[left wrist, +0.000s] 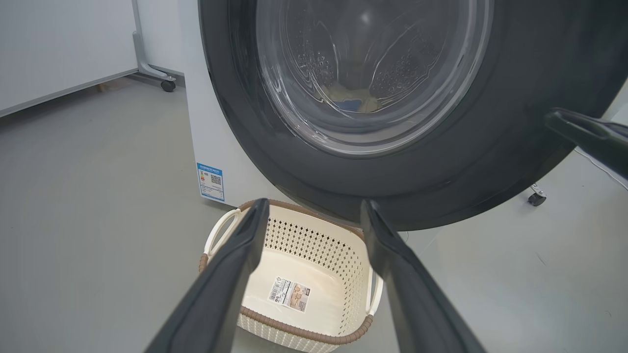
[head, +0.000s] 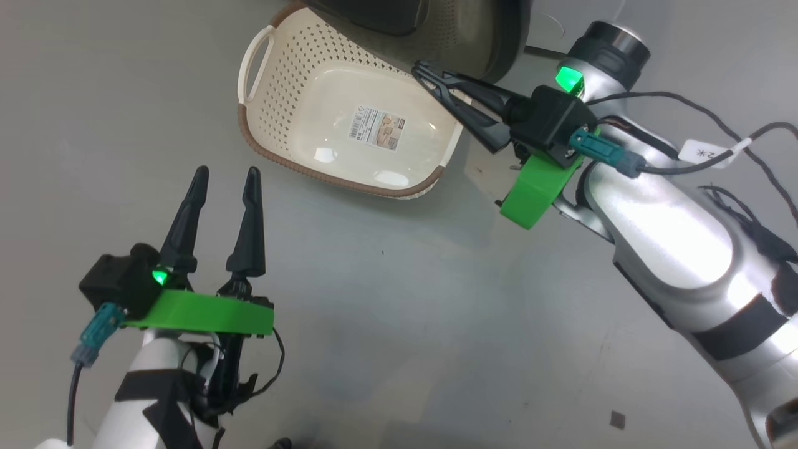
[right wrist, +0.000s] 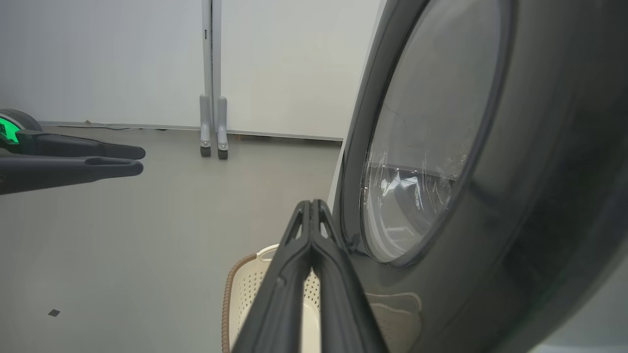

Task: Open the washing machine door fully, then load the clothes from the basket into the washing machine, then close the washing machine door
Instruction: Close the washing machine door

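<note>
Right tool (head: 423, 70), fingers together at the glossy washing machine door (left wrist: 441, 166), may skid off; door could clip the basket (head: 293, 68) below; left tool (head: 225, 174) spread, empty.

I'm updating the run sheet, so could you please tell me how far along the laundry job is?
Done: the basket is empty, and the clothes show behind the glass of the washing machine door. In hand: the right hand, shut, sits at the door's black ring, apparently to push it; the left hand hangs open, holding nothing. Left: the door looks ajar, so it needs closing.
</note>
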`<state>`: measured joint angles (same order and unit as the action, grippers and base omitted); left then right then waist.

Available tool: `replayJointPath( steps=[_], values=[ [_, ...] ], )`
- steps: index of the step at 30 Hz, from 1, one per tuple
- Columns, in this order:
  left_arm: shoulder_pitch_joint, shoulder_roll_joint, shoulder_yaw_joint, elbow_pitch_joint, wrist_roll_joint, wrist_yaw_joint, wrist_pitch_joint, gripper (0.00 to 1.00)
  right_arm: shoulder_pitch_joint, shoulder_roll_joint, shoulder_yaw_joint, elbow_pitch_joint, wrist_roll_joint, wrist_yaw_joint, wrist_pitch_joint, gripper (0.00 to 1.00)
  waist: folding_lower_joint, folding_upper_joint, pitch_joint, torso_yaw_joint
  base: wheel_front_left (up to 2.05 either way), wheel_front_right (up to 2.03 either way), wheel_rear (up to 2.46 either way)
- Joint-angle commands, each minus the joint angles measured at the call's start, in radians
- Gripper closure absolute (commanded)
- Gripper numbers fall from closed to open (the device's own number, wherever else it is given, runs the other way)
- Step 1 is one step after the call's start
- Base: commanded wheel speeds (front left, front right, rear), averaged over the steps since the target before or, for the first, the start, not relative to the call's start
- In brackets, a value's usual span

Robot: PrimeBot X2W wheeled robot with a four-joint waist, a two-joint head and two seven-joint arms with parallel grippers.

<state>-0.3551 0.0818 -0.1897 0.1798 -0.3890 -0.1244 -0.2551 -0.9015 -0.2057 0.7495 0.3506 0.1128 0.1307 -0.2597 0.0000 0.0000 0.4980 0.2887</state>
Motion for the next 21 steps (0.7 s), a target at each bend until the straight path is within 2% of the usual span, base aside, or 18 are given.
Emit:
replayJointPath(
  steps=[1,21],
  values=[
    [-0.021,0.018,0.035,-0.025,-0.009,-0.006,-0.007,0.0,-0.026,0.01,-0.015,-0.016,0.003,0.0,-0.002,1.0,0.0,0.0,0.005,0.001,0.0,0.0,0.0],
    [-0.056,0.017,0.027,-0.03,-0.005,-0.006,-0.007,0.0,-0.091,0.001,-0.147,0.045,-0.052,0.0,-0.002,1.0,0.0,0.0,0.072,0.002,0.0,0.0,0.0]
  ],
)
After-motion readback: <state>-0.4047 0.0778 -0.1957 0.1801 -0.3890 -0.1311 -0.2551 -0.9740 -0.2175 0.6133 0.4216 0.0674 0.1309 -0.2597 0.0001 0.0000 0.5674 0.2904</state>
